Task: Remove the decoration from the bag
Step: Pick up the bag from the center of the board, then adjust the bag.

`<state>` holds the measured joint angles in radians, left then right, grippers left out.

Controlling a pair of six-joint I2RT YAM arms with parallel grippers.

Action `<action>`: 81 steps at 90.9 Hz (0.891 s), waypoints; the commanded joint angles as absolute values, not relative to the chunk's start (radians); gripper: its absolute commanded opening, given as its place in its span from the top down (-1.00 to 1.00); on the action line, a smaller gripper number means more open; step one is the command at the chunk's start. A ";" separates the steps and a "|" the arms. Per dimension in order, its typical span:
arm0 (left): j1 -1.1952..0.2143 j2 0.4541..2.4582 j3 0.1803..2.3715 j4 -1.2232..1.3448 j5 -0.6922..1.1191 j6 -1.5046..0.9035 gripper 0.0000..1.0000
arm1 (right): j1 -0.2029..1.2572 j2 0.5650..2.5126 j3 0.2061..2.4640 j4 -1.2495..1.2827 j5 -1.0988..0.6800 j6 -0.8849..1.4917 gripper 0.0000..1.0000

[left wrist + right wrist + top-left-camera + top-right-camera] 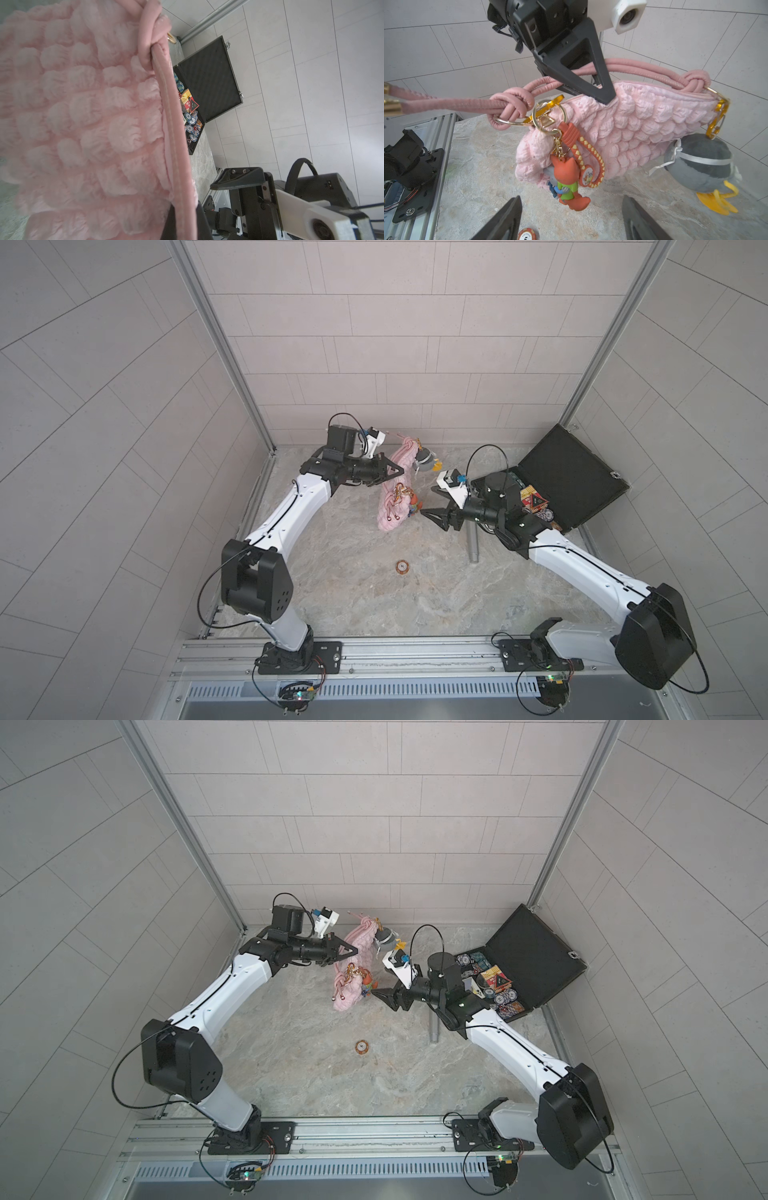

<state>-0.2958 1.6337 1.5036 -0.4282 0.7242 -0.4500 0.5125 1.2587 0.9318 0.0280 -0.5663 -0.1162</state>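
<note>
Left gripper pinches the zip edge of the soft puffy pink bubble-quilted bag, holding it upright at the far middle of the marble-look tabletop. Right gripper is spread, facing the orange rubber fox charm on a gold key ring by the knotted cord strap. I'd clamp high near the ring, not the dangling fox, then pull clear. Grey plush duck hangs at the other end.

Grey tiled walls, aluminium corner posts, marbled stone tabletop
</note>
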 commanded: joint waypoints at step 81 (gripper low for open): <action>-0.384 1.440 1.288 -0.205 0.678 -0.433 0.93 | 0.567 1.177 0.940 -0.015 -0.438 -0.105 -0.47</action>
